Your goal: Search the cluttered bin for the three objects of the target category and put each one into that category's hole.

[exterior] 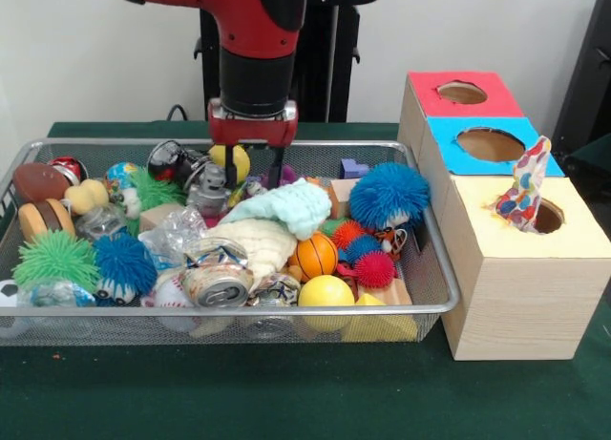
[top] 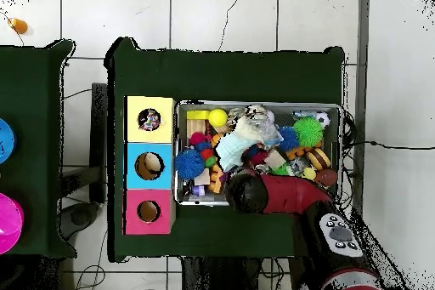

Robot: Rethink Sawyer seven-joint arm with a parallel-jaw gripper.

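While a wire bin [exterior: 420, 311] full of toys is sitting on the green bench [exterior: 286, 402], the red arm is reaching down from above so that its pincer [exterior: 254, 168] is hanging low over the far middle of the clutter. Its two dark prongs are standing apart with nothing between them, seemingly spread ready to dig.

A spotted cloth [exterior: 523, 190] is poking up out of the yellow-topped hole [exterior: 548, 217] in the wooden box beside the bin, draped over the rim and not fully dropped through. By my judgement, that makes one of three delivered.

The other two cloths are plainly showing. They are probably the pale green towel [exterior: 283, 207] and the cream cloth [exterior: 250, 241] lying on top of the pile. That is likely why the pincer is hovering over the pile's back edge.

The blue hole [exterior: 490, 144] and red hole [exterior: 462, 93] are sitting further back, unused for this category.
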